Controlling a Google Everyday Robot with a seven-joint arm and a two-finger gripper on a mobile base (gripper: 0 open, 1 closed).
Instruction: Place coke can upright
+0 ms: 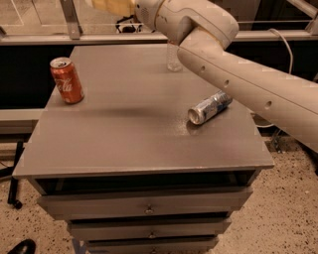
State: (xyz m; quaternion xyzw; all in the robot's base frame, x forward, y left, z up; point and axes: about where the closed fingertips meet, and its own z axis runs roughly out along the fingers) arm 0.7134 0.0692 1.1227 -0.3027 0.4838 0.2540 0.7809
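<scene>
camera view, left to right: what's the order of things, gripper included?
coke can, upright at the left → gripper, at the picture's top edge → clear bottle, at the back → silver-and-blue can, lying on its side

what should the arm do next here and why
Probably just draw the claw away and stop. The coke can already stands upright near the left edge of the table, and the claw is high at the top of the view, well apart from it.

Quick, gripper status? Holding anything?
Gripper: up at the view's top edge, away from the coke can; holding nothing; open or closed cannot be told.
</scene>
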